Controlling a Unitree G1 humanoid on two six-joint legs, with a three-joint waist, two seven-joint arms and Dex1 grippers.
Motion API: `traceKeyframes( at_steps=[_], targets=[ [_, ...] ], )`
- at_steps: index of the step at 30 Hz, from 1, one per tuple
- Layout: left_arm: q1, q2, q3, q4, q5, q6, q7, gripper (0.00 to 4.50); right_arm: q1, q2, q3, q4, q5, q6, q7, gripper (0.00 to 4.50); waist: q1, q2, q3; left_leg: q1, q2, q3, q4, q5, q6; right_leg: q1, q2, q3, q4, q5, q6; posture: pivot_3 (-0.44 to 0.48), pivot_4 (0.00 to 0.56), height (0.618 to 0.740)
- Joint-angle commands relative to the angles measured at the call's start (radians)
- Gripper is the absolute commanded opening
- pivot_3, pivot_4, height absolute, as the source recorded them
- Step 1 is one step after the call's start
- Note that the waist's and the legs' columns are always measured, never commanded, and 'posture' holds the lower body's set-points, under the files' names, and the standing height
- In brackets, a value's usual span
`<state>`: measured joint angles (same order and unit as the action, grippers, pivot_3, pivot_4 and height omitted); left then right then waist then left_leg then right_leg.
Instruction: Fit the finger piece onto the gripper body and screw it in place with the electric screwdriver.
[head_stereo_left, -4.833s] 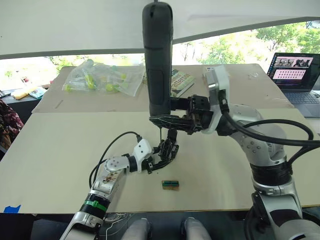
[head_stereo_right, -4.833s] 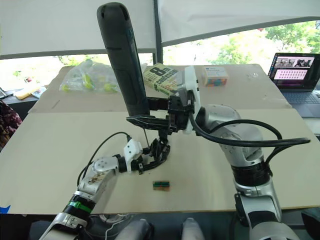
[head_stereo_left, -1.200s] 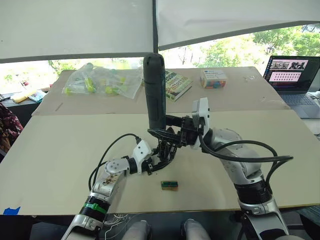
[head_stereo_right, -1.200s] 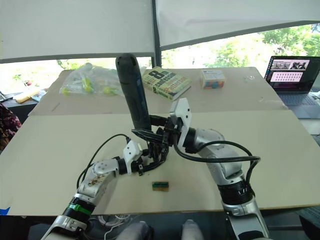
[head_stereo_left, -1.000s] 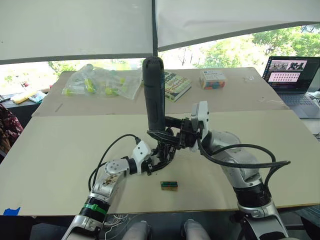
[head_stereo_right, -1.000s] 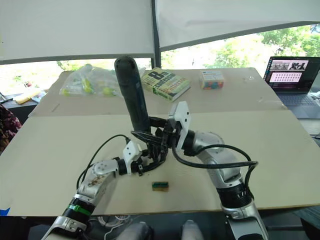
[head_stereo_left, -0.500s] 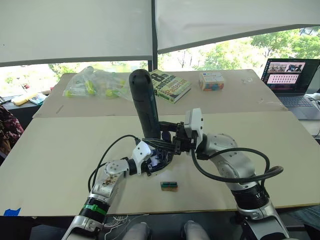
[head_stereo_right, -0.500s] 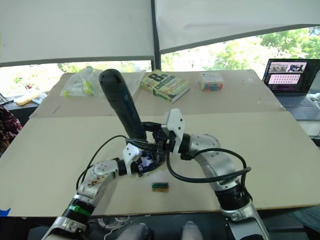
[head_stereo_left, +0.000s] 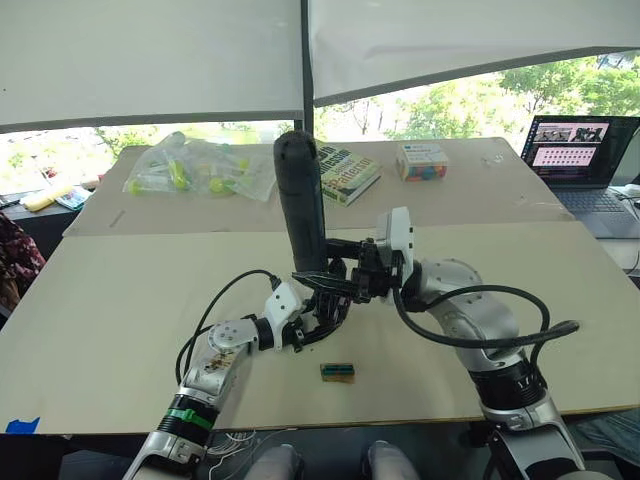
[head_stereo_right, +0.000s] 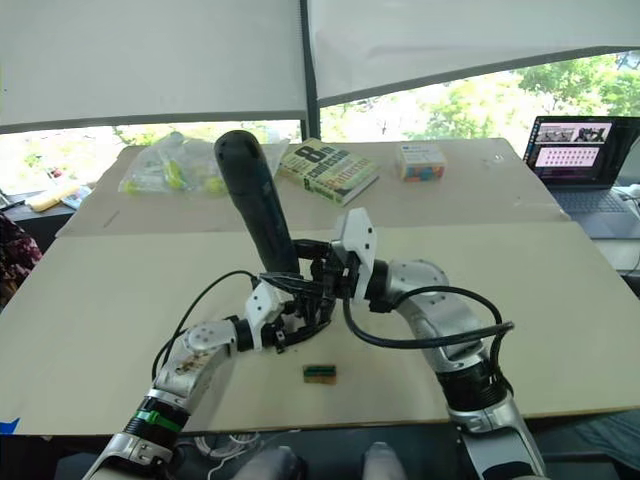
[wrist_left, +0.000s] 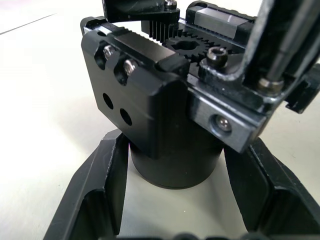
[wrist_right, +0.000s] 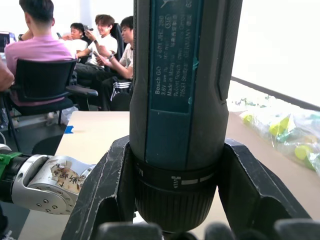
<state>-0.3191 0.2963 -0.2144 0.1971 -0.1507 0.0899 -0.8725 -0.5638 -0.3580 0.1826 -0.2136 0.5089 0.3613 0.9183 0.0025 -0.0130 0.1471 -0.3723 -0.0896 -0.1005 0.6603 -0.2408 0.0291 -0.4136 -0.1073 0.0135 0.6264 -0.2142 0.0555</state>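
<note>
Black electric screwdriver (head_stereo_left: 301, 205) swings back upright | right gripper (head_stereo_left: 345, 283) clamps it | left gripper (head_stereo_left: 322, 318) pinches gripper body (wrist_left: 170, 107) | screwdriving resumes

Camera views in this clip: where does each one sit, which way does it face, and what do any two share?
Left and right eye views: head, facing forward and down at the table; both arms show.
Left wrist view: looks along the left claw at the gripper body clamped between its fingers.
Right wrist view: looks along the right claw at the electric screwdriver it grips; the left arm shows behind.
Shared: eye views also show the screwdriver upright over the gripper body.
</note>
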Motion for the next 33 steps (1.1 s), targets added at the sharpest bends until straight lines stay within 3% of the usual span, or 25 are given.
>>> traceKeyframes(
  at_steps=[1,8,22,24,27,33],
  targets=[
    [0.011,0.009,-0.019,-0.011,0.007,0.013,-0.016,2.33,-0.033,-0.004,-0.037,-0.008,0.030,0.026,0.004,1.92,0.000,0.000,0.000,-0.002,0.000,0.000,0.000,0.000,0.000,-0.002,0.000,0.000,0.000,0.001,-0.001,0.000,0.150,0.740],
    [0.012,0.012,-0.019,0.006,0.017,0.012,-0.005,2.33,-0.067,0.020,-0.089,-0.033,0.114,-0.001,0.052,1.92,0.001,-0.001,0.001,-0.011,0.000,0.000,0.000,0.000,0.000,-0.010,0.000,0.000,0.000,0.004,-0.006,0.000,0.150,0.740],
    [0.024,0.002,-0.006,0.016,0.005,0.017,0.024,2.33,-0.096,-0.006,-0.182,-0.094,0.252,0.026,0.126,1.92,0.002,0.000,0.001,-0.010,0.000,0.000,0.000,0.000,0.000,-0.010,0.000,0.000,0.000,0.004,-0.006,0.000,0.150,0.740],
    [0.025,0.002,0.001,0.010,-0.001,0.015,0.028,3.35,-0.094,-0.027,-0.200,-0.108,0.278,0.042,0.129,1.92,0.002,0.000,0.001,-0.010,0.000,0.000,0.000,0.000,0.000,-0.010,0.000,0.000,0.000,0.004,-0.006,0.000,0.150,0.740],
    [0.037,0.014,0.015,-0.008,-0.009,0.010,0.029,4.44,-0.093,-0.064,-0.234,-0.135,0.324,0.071,0.125,1.92,0.003,0.000,0.001,-0.011,0.000,0.000,0.000,0.000,0.000,-0.010,0.000,0.000,0.000,0.004,-0.006,0.000,0.150,0.740],
    [0.144,0.127,0.104,-0.167,-0.084,0.028,-0.027,4.44,-0.110,-0.190,-0.356,-0.161,0.444,0.177,0.076,1.92,-0.019,0.000,0.005,-0.012,0.001,0.000,0.000,0.000,0.000,-0.012,0.000,0.000,0.000,0.004,-0.006,0.000,0.150,0.740]
  ],
)
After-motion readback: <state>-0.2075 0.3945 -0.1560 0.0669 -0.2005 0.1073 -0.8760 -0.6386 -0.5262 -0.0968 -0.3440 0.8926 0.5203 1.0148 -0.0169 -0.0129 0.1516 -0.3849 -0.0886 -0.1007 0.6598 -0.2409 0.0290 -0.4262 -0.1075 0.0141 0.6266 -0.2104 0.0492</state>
